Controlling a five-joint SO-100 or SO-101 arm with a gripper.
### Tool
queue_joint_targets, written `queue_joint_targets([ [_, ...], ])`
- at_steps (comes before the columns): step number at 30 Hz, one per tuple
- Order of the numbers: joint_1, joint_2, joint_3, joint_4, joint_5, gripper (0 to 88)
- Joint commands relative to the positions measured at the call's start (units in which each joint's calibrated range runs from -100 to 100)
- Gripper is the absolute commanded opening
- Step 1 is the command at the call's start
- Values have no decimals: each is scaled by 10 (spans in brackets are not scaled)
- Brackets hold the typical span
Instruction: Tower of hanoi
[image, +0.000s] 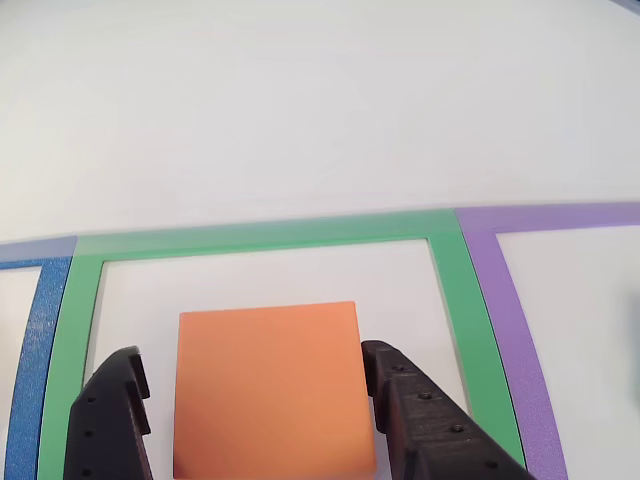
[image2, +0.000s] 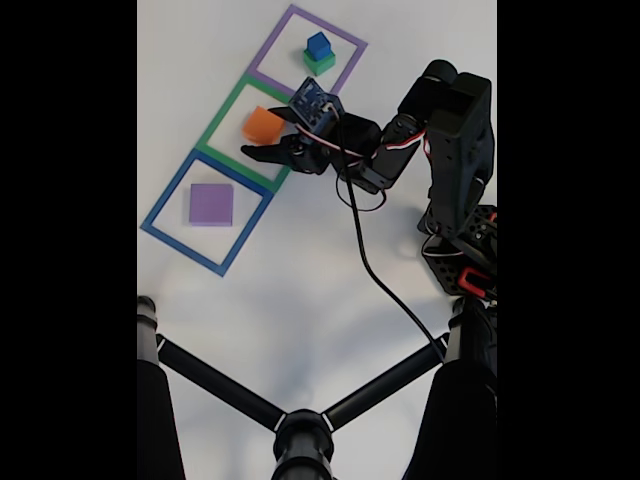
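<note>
An orange block (image: 267, 390) (image2: 262, 124) lies inside the green taped square (image: 270, 233) (image2: 222, 116). My gripper (image: 250, 357) (image2: 263, 133) is open and straddles it. The right black finger (image: 400, 395) is at the block's edge, while the left finger (image: 112, 400) stands a little off it. A flat purple block (image2: 211, 204) rests in the blue square (image2: 165, 205). In the purple square (image2: 345, 60) a small blue block (image2: 318, 43) sits on top of a green block (image2: 320, 64).
The three taped squares run in a diagonal row on a white table (image2: 300, 260). The arm's base (image2: 460, 235) stands at the right, and a black cable (image2: 385, 290) trails from the wrist. A black forked stand (image2: 300, 430) crosses the bottom of the fixed view.
</note>
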Motion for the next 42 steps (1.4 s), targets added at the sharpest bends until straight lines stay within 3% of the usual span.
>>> queue_joint_targets([
  [1,-7,-1,-18,-10,0,204],
  [24,-3,-55,-15,50,0,121],
  [34,-3,-290,-28,332,0,116],
  [42,-7,-467,-173,699,0,115],
])
